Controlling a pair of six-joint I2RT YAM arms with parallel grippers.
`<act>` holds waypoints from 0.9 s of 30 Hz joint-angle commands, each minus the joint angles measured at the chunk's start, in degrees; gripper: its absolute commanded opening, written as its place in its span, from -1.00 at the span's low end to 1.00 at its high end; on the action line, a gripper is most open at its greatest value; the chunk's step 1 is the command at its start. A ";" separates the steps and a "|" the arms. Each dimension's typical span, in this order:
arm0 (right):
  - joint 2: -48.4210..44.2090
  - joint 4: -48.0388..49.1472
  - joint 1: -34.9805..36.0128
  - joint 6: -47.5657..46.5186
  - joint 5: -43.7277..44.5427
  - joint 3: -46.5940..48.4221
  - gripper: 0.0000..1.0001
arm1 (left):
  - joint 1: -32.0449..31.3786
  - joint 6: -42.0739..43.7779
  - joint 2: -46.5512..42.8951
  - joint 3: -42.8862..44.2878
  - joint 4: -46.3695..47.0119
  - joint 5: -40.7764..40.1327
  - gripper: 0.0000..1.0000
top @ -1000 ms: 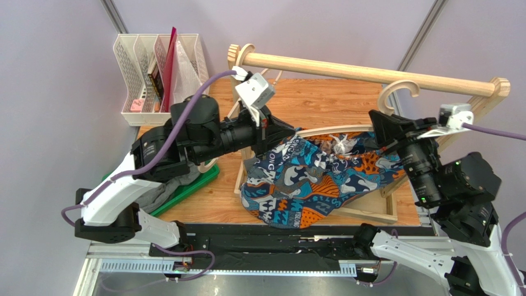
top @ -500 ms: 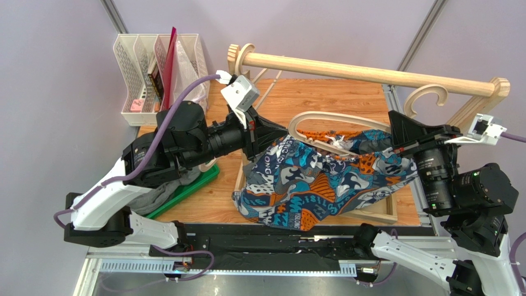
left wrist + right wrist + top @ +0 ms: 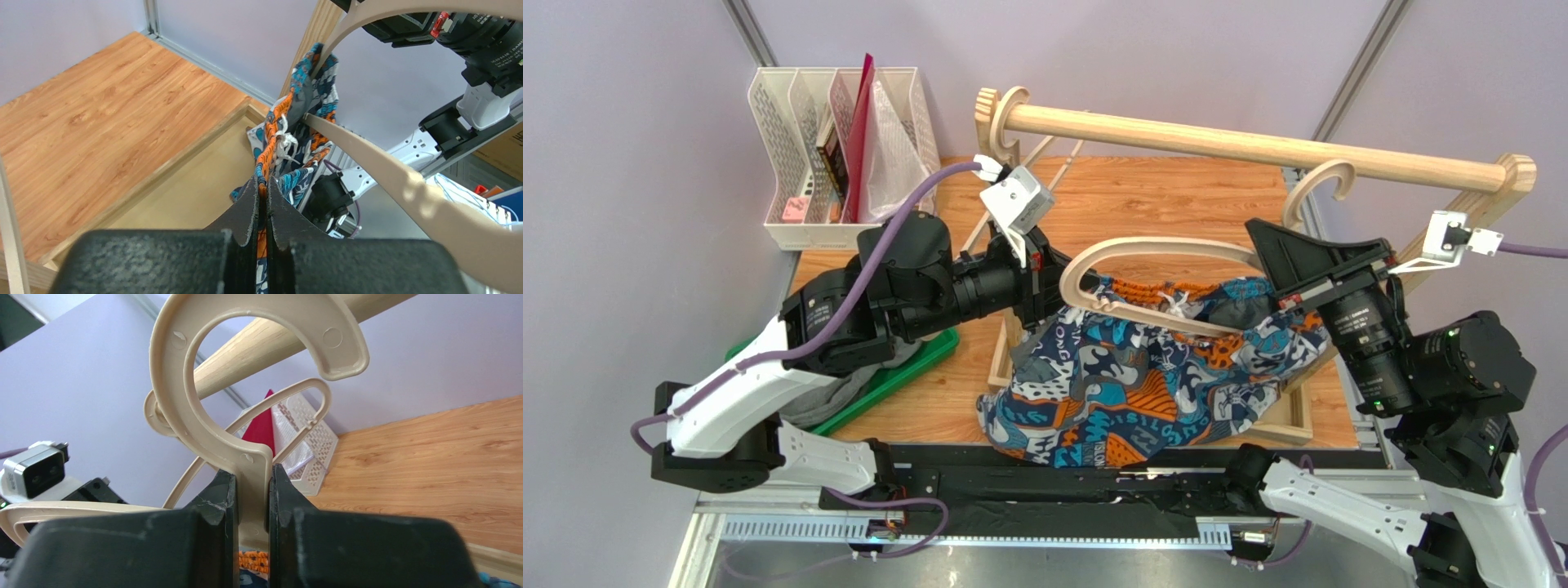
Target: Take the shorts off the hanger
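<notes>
Left gripper (image 3: pixel 263 190) pinches shorts (image 3: pixel 1112 392) waistband; right gripper (image 3: pixel 251 478) clamps hanger (image 3: pixel 172 380) neck. Rail (image 3: pixel 1259 146) behind hook; rack (image 3: pixel 787 123) far left. Print lettering unreadable.

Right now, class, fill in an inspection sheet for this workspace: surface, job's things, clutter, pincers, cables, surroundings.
Surface: wooden table top, with a shallow wooden tray on it.
Job's things: patterned shorts hanging from the lifted hanger; grey shorts bunched on a green board.
Clutter: white file rack holding a red folder; wooden rail across the back.
Pincers: left pincer shut on the patterned shorts' waistband; right pincer shut on the hanger's neck.
Cables: purple cables run from the wrist cameras.
Surroundings: plain lilac walls.
</notes>
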 commanded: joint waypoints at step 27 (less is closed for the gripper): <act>3.74 10.12 -0.07 -3.48 -12.27 3.97 -1.00 | -0.06 -1.04 -28.06 -10.94 -9.85 0.56 -1.00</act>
